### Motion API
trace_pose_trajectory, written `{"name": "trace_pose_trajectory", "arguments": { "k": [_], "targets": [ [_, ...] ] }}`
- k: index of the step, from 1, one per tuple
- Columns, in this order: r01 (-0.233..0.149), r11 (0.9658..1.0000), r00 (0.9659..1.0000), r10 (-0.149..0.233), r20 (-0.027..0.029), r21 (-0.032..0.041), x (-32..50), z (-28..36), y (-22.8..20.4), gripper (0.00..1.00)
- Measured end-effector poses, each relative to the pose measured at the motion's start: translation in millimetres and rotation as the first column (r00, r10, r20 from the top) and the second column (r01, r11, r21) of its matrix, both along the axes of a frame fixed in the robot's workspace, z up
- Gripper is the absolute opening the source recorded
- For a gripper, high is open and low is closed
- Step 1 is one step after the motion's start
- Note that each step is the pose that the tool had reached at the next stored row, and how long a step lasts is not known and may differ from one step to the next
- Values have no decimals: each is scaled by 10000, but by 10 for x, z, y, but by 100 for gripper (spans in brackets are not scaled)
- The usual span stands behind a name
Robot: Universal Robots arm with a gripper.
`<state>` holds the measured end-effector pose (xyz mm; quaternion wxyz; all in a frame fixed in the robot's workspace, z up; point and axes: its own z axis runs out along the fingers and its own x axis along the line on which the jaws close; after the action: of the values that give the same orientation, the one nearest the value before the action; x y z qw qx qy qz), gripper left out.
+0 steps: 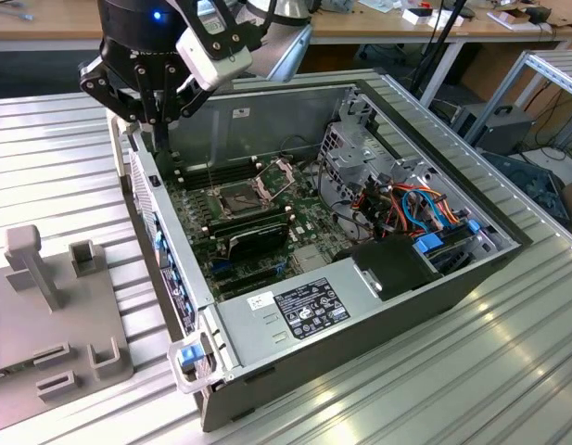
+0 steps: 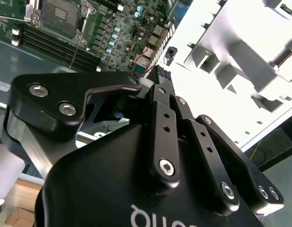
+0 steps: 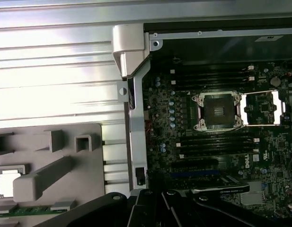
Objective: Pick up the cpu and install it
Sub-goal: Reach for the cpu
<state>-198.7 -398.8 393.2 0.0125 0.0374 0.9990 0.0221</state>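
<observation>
In the first wrist view the cpu [image 3: 7, 181] is a bright silvery square lying flat in a pocket of the grey fixture block [image 3: 56, 165], beside a long grey bar. The dark square socket [image 3: 220, 111] sits on the motherboard with its metal frame [image 3: 264, 108] swung open beside it, and it also appears in the exterior view as the socket [image 1: 239, 197]. My gripper [image 1: 151, 130] hangs above the case's wall on the exterior view's left, between fixture and socket. Its fingers look shut with nothing between them, and they meet at the gripper [image 2: 160, 78].
The open computer case [image 1: 174, 269] lies on a ribbed metal table. It holds memory slots, a black card [image 1: 258, 232], a drive cage [image 1: 360, 158], coloured cables and a power supply [image 1: 304, 306]. The grey fixture [image 1: 54, 315] has an upright post [image 1: 31, 260].
</observation>
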Motion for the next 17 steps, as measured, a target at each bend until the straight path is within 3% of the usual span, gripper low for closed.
{"name": "trace_pose_trajectory", "arguments": {
  "k": [8, 17],
  "targets": [
    [-1, 10000, 10000, 1, 1, 0, -114, 0, 0, 11],
    [-1, 10000, 10000, 1, 0, 0, -314, 0, 0, 11]
  ]
}}
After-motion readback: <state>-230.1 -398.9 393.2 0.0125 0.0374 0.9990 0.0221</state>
